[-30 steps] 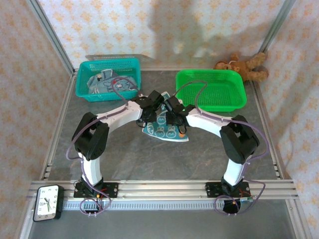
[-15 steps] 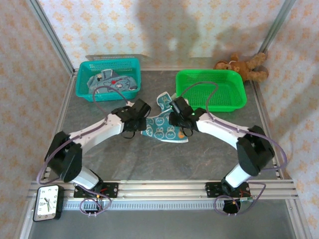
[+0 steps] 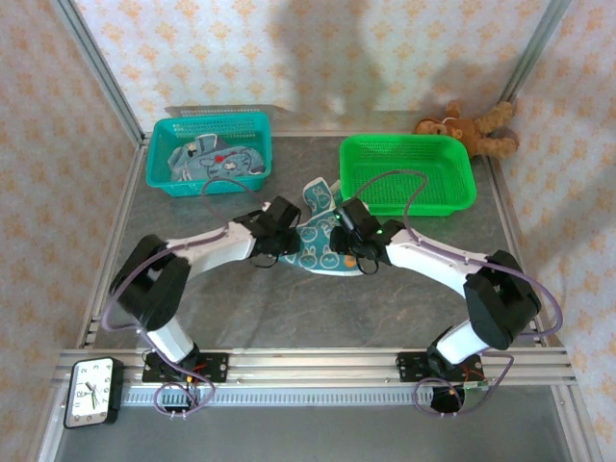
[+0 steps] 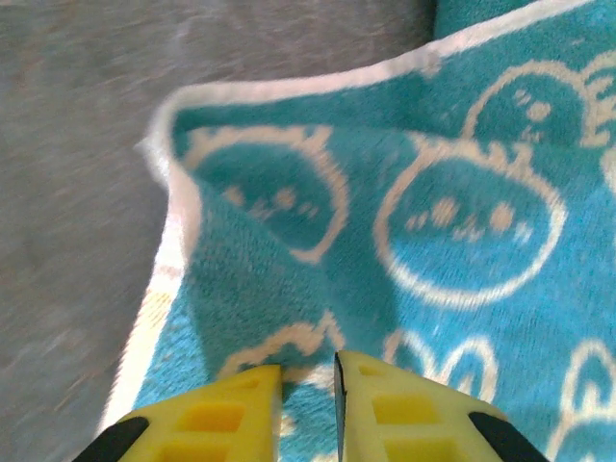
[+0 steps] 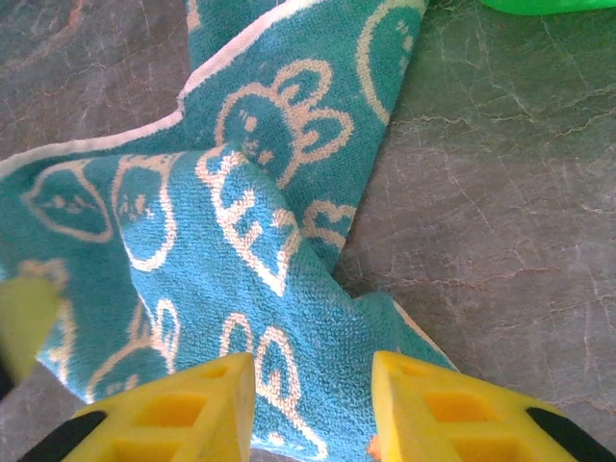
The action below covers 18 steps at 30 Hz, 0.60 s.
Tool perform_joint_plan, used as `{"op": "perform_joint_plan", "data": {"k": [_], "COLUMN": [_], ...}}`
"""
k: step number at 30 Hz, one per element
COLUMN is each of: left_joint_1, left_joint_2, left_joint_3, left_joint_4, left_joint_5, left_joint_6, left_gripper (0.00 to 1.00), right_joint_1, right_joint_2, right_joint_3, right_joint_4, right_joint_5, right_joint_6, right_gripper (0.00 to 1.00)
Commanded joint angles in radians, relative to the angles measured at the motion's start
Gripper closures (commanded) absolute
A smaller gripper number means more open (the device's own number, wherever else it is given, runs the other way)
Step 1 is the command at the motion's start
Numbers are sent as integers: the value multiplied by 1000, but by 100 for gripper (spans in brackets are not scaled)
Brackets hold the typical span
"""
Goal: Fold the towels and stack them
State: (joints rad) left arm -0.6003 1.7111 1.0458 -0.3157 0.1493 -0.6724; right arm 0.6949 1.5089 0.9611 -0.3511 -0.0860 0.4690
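Overhead view: two robot arms reach inward from the near edge of a grey table point(image 3: 241, 298) and meet at its middle. A teal towel point(image 3: 320, 252) printed with cream bunny faces lies rumpled there, between the two wrists. The left gripper point(image 3: 287, 234) is at the towel's left edge and the right gripper point(image 3: 348, 236) at its right edge, both low over the cloth. One corner of the towel points toward the far side, near a green basket point(image 3: 452, 197). A teal basket point(image 3: 164, 173) at the far left holds other towels point(image 3: 207, 159). A brown teddy bear point(image 3: 472, 125) lies in the far right corner, and a clock point(image 3: 91, 390) lies at the near left corner.

Left wrist view: the towel point(image 4: 462, 192) covers most of the picture, its white border curling over bare table on the left. A raised ridge of cloth runs toward the left gripper point(image 4: 308, 371). Its yellow fingers point(image 4: 207, 414) are almost together, empty above the cloth, with a thin gap between them.

Right wrist view: the towel point(image 5: 192, 212) lies directly under and ahead of the right gripper point(image 5: 313, 371), with bare table to the right. The yellow fingers point(image 5: 433, 404) stand partly apart, and a bunched fold fills the space between them. I cannot tell whether they are clamping it.
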Motion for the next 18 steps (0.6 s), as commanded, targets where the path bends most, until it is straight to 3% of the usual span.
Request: {"op": "perform_joint_plan", "data": {"k": [1, 4, 9, 18], "left_joint_1": [3, 18, 31, 46], "left_joint_2": [111, 188, 182, -71], "left_joint_3": [105, 182, 223, -9], "left_joint_4": [37, 9, -17, -37], "left_joint_5": [11, 3, -5, -111], "left_joint_6": [49, 63, 63, 65], "left_gripper": [80, 81, 79, 62], "right_joint_1": [5, 5, 5, 7], "right_joint_2": [-16, -20, -75, -160], "right_joint_3": [-14, -4, -77, -237], "right_joint_4": [10, -41, -58, -21], "right_joint_5": [49, 68, 80, 57], "right_joint_6": [32, 37, 62, 94], "right_gripper": [63, 63, 63, 62]}}
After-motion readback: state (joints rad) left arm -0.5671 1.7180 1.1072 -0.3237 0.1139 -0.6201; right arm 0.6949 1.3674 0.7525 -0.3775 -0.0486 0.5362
